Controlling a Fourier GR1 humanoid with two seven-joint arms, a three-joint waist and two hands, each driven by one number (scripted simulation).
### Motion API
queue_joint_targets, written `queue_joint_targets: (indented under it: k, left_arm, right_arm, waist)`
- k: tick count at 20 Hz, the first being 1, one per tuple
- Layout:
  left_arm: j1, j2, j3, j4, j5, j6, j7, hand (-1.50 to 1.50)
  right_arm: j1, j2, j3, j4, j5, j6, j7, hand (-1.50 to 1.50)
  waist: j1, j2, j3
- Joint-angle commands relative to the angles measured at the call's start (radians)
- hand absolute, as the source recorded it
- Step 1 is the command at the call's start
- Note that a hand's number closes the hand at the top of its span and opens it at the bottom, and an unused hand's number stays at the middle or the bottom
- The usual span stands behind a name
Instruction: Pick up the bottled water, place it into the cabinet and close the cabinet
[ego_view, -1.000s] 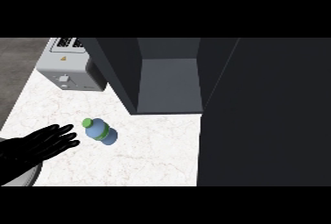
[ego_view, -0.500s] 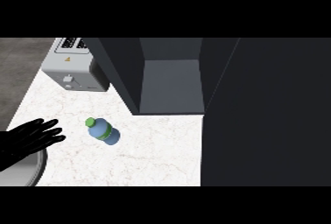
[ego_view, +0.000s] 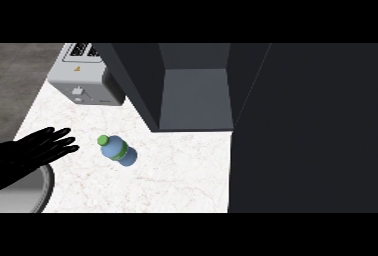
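The bottled water (ego_view: 118, 151), blue with a green cap, rests on the white marble counter (ego_view: 177, 175), its cap end toward the upper left. My left hand (ego_view: 35, 151) is at the view's left edge with its fingers spread open. Its fingertips point at the bottle, and a small gap of counter separates them. The hand holds nothing. The dark cabinet (ego_view: 193, 95) stands open behind the bottle, with a bare grey floor inside. My right hand does not show.
A silver toaster (ego_view: 81, 77) stands at the back left, beside the cabinet's left wall. The cabinet's dark open door (ego_view: 303, 130) fills the right side of the view. A grey metal sink (ego_view: 26, 192) lies in the lower left corner.
My left hand has drawn back to the left, away from the bottle, and risen slightly in the view. The bottle has not moved.
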Motion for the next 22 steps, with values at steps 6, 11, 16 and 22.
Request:
queue_joint_targets:
  k: [6, 11, 16, 22]
  left_arm:
    - [-0.147, -0.051, 0.113, 0.263, -0.147, -0.087, -0.031, -1.5]
    - [-0.249, -0.146, 0.155, 0.352, -0.344, -0.099, -0.074, -1.5]
    - [-0.298, -0.2, 0.236, 0.465, -0.583, -0.166, -0.184, -1.5]
    - [-0.358, -0.246, 0.247, 0.549, -0.799, -0.152, -0.315, -1.5]
  right_arm:
    - [-0.008, -0.035, -0.051, -0.044, -0.045, 0.014, 0.024, -1.5]
    - [0.034, 0.007, 0.039, -0.033, 0.044, 0.013, -0.006, -1.5]
    - [0.064, -0.008, 0.032, -0.052, 0.012, 0.042, -0.024, -1.5]
    - [0.097, -0.008, 0.027, -0.018, 0.014, 0.06, -0.069, -1.5]
  waist:
    - [-0.013, 0.018, -0.02]
    - [-0.011, 0.016, -0.02]
    - [-0.014, 0.017, -0.02]
    - [-0.02, 0.02, -0.021]
